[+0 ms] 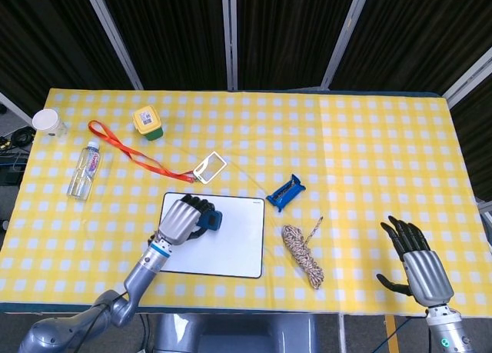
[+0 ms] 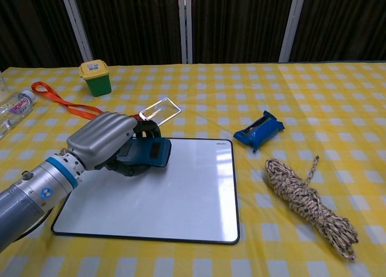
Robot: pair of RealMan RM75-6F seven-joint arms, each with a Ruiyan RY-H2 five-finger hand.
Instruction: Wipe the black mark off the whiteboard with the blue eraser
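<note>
Left robot hand (image 2: 102,143) clenched around blue rectangular eraser (image 2: 148,152), pressed flat on upper left part of white rectangular whiteboard with black frame (image 2: 181,198). Right robot hand (image 1: 419,264) released, fingers spread, near front right corner of yellow-checked counter (image 1: 369,153), well apart from board.

Risks: board sliding on cloth under sideways push (nothing pinning it); eraser tilting onto 1 edge and skipping; knuckles catching clear badge holder (image 2: 160,110) just beyond far edge.

Whiteboard: lying flat near front edge, surface glossy and clean wherever visible in both views; no black mark discernible (possibly hidden beneath eraser). Task judged nearly complete.
</note>
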